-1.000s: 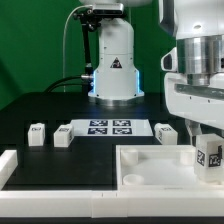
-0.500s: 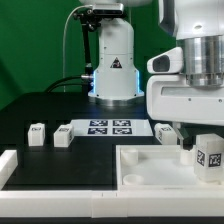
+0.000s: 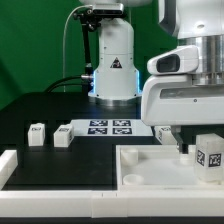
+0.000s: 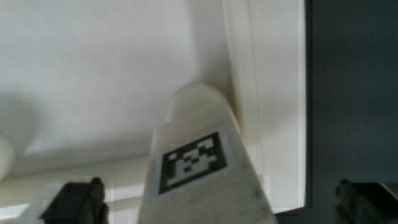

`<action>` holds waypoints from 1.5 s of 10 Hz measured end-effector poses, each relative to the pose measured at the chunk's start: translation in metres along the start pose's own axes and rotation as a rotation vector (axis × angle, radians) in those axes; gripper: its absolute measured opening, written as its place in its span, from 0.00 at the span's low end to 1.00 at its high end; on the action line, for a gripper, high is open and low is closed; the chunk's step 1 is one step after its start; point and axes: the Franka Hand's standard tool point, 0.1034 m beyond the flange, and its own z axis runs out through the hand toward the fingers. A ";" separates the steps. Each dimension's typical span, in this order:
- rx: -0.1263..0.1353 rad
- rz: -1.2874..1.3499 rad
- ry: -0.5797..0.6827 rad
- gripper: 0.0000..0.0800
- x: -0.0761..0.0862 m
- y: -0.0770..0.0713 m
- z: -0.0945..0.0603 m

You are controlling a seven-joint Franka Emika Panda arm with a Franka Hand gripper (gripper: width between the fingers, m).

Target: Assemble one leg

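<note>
A leg point(image 3: 210, 152), a small white block with a tag facing the camera, stands upright on the large white tray-like part point(image 3: 145, 162) near its corner at the exterior view's right. My gripper point(image 3: 200, 148) straddles this leg; one dark finger point(image 3: 185, 150) shows beside it. In the wrist view the leg point(image 4: 205, 150) lies between the two dark fingertips point(image 4: 75, 203) with a gap on each side, so my gripper point(image 4: 217, 205) is open. Three more legs lie on the black table: two point(image 3: 38, 133) point(image 3: 63, 136) at the left and one point(image 3: 165, 132) behind the tray.
The marker board point(image 3: 108, 127) lies mid-table in front of the arm's white base point(image 3: 113, 65). A white bracket point(image 3: 8, 165) runs along the front left edge. The arm's body hides the right side of the scene.
The arm's body has turned in place and now looks larger. The leg by the tray corner has stayed in about the same place.
</note>
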 end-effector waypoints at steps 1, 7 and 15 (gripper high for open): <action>-0.008 -0.119 0.001 0.81 0.000 0.001 0.000; -0.016 -0.220 0.001 0.36 0.001 0.004 0.000; 0.003 0.770 0.021 0.36 0.001 0.005 0.000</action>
